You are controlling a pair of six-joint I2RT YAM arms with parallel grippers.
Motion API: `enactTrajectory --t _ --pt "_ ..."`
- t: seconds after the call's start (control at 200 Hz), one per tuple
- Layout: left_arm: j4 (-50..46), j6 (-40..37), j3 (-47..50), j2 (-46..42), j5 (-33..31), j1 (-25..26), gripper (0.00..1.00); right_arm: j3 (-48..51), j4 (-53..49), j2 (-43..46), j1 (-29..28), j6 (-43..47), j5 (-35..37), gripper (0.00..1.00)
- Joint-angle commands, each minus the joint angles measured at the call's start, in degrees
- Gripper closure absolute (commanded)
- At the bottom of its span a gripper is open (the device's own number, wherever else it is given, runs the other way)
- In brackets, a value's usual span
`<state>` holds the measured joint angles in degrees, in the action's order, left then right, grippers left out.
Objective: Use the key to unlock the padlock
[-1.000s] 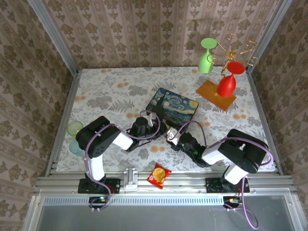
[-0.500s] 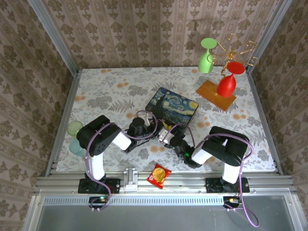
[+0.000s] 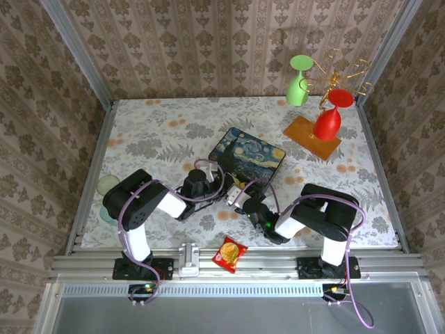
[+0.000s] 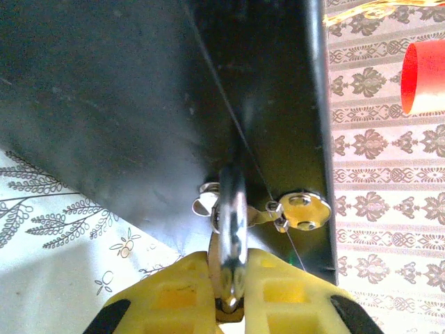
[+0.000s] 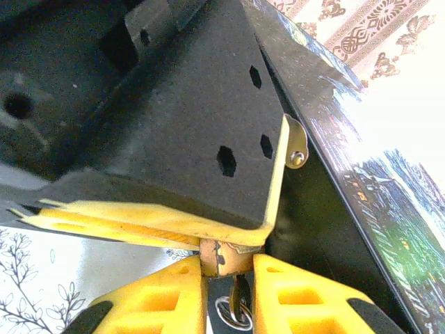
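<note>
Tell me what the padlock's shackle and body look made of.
Padlock shackle: polished steel-like metal, silver with mirror glints, clamped in the left tool. Padlock body: probably brass, dull gold, matte; plated metal can't be ruled out.

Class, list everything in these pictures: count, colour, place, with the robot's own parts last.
Starry Night-patterned box: one, blue and yellow, table centre.
Brass padlock with silver shackle: one, gold and silver, at the box's near edge.
Slim dark metal key: one, dark, at the padlock's body.
Green wine glass: one, on the gold wire rack, far right.
Red wine glass: one, same rack.
Snack packet: one, red-yellow, near rail.
Pale green glass: one, left table edge.
Left gripper: one, yellow fingers, gripping the shackle.
Right gripper: one, yellow fingers, around the key.
</note>
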<state>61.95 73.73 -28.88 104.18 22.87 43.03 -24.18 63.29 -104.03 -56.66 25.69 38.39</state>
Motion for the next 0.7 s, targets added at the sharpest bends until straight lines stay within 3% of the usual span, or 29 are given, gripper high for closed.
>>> enactTrajectory --t 0.0,0.225,0.34,0.435,0.695 --pt "2.8 -1.7 0.4 -2.3 1.7 -0.2 1.0 0.1 3.2 -1.6 0.2 -2.2 4.2 0.85" --pt "2.4 -1.9 0.3 -2.7 1.5 -0.1 1.0 0.8 3.0 -1.7 0.1 -4.0 5.8 0.83" --pt "2.3 -1.8 0.6 -3.0 1.1 -0.2 1.0 1.6 0.2 1.1 0.1 -7.2 8.6 0.7" --pt "1.4 -2.3 0.8 -3.8 0.8 -0.1 1.0 2.1 -6.0 4.8 -0.3 -11.7 9.4 0.69" --pt "1.1 -2.4 0.1 -4.2 1.0 0.0 1.0 1.3 1.0 0.1 -0.6 -7.8 9.4 0.69"
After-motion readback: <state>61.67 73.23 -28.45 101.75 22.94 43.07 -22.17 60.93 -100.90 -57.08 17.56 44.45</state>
